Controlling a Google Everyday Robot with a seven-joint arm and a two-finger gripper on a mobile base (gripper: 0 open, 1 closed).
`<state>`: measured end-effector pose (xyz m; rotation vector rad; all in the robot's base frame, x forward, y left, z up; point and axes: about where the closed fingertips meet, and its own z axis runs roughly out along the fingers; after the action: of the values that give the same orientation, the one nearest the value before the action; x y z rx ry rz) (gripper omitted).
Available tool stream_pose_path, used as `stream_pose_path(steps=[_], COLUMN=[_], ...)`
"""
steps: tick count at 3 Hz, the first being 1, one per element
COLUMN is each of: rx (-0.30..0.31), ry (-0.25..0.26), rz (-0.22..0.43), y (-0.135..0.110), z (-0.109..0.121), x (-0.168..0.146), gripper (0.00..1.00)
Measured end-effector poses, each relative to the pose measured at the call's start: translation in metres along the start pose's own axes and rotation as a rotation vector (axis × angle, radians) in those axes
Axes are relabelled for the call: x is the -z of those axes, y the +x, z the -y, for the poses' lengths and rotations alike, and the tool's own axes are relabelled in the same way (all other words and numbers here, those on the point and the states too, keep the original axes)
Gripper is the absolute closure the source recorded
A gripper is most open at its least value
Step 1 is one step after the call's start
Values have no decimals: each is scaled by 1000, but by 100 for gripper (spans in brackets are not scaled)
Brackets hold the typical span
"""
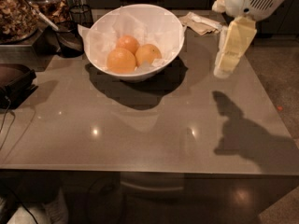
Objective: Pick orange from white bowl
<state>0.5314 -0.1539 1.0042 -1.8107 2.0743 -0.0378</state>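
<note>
The white bowl [135, 6], lined with crinkled white paper, stands at the far middle of the grey table [140, 139]. Three citrus fruits lie in it. The orange [148, 54], the paler yellow-orange one, is on the right. A larger deeper-orange fruit [121, 61] is at the front left and a smaller reddish one [127, 43] behind. My gripper [222, 71], with cream-coloured fingers pointing down, hangs above the table to the right of the bowl, apart from it and holding nothing I can see.
A crumpled paper napkin [201, 23] lies behind the gripper. A dark pan with a utensil [65, 40] and a container of dried pieces [14, 13] stand far left. A dark object with cables [14, 85] sits at the left edge. The table's front edge runs along the bottom.
</note>
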Motion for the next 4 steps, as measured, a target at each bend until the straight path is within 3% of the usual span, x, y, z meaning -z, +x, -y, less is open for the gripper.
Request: stream_pose_path(steps=[1,2,3,4], rx=[56,115,118,130], ry=[-17,-24,-5,-8], rz=[14,6,32,76], y=[-31,-59,-64,-77], z=[29,40,44,64], x=[-10,-22,-23,-39], gripper=[0,0,0,0])
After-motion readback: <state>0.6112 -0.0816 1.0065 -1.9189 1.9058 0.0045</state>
